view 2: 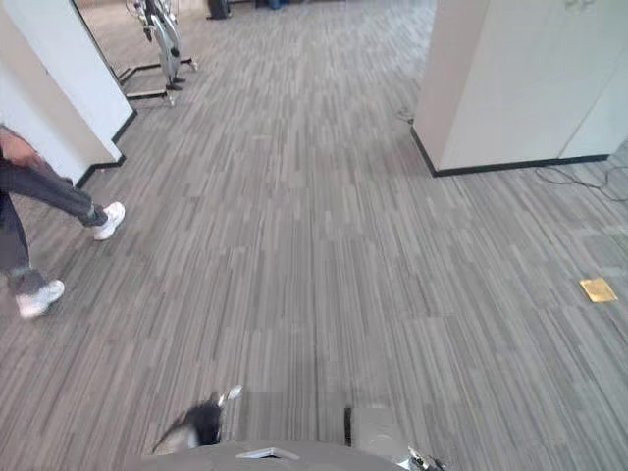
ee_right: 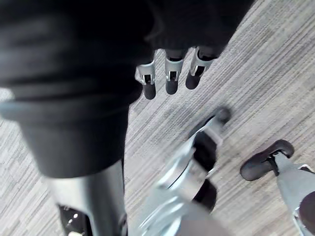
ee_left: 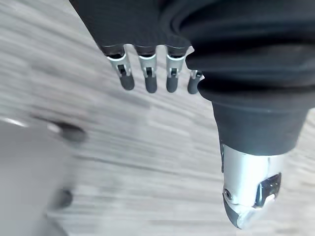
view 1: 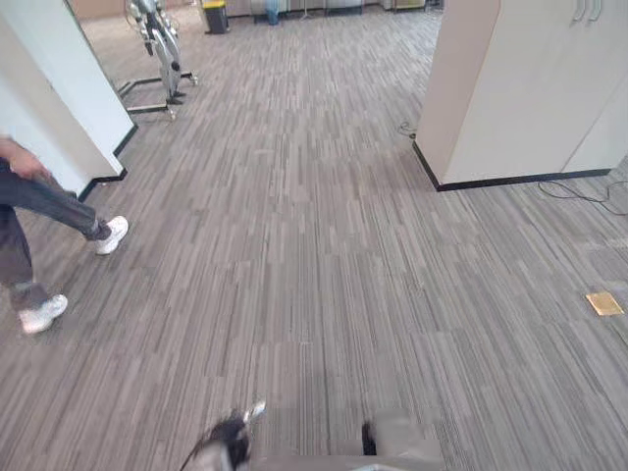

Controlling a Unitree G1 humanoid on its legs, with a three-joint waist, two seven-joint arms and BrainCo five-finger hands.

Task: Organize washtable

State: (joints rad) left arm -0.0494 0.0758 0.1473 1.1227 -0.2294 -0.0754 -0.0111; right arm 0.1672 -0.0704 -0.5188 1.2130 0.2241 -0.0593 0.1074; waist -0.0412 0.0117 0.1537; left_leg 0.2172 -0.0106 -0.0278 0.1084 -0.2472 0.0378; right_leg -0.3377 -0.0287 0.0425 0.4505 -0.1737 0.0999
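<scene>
- The robot's left hand (ee_left: 149,78) and right hand (ee_right: 171,81) hang over grey striped carpet flooring (view 1: 314,275), fingers straight and apart, nothing in either. Where the washtable stands cannot be told from here, so the tidying looks not yet begun.
- A person in dark trousers and white shoes (view 1: 49,201) is mid-stride at the near left, beside a white wall corner (view 1: 59,108). A path bearing left would risk a collision.
- A small brass-coloured square floor plate (view 1: 604,303) lies at the near right. A foot catching its edge could upset the robot's balance.
- Thin dark cables (view 1: 579,191) trail on the floor by the tall white cabinet (view 1: 520,88) at the far right. A route hugging that corner risks a snag.
- A silver metal stand on a floor frame (view 1: 162,59) sits far left and would be an obstacle if the route bends that way.
- Setting off with no sighting of the table risks a wrong heading.
</scene>
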